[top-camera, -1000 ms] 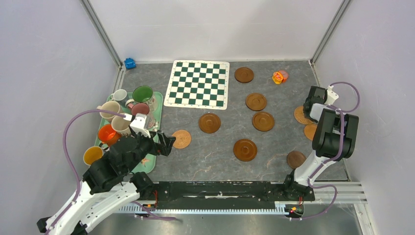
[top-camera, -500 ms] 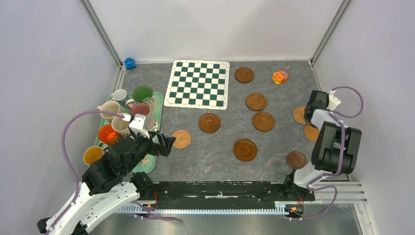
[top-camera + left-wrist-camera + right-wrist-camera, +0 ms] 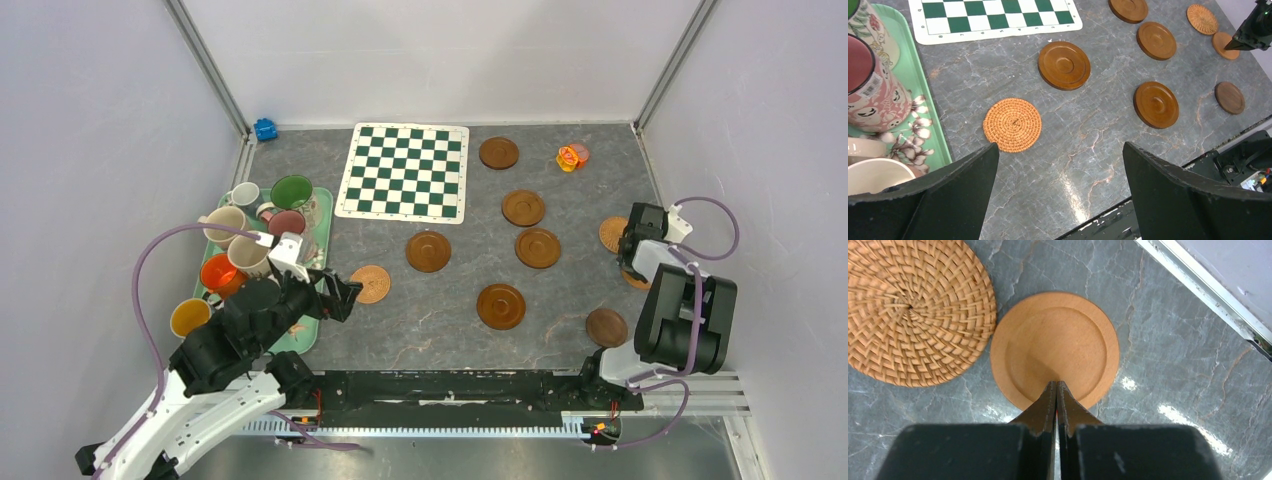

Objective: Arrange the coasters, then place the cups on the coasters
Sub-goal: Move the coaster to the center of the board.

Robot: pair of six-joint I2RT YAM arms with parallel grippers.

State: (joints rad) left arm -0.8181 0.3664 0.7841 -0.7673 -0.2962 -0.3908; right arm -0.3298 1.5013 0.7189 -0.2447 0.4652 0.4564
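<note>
Right end effector (image 3: 1056, 384) has drawn back; closed over tan coaster (image 3: 1054, 340).

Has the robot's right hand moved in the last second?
Yes. The right hand moved down the top view, from beside the woven coaster to over the pale wooden coaster.

Arms (image 3: 230, 330): black upper links, white lower links, looping purple cables (image 3: 137, 290).

The mat (image 3: 405, 171) is chequered green and white. The tray (image 3: 915, 70) on the left is mint green (pale flowers are printed on it). The woven coaster (image 3: 1012, 124) is orange-tan, the wooden coasters (image 3: 1064, 65) are brown, the table (image 3: 450, 320) is grey marbled.
</note>
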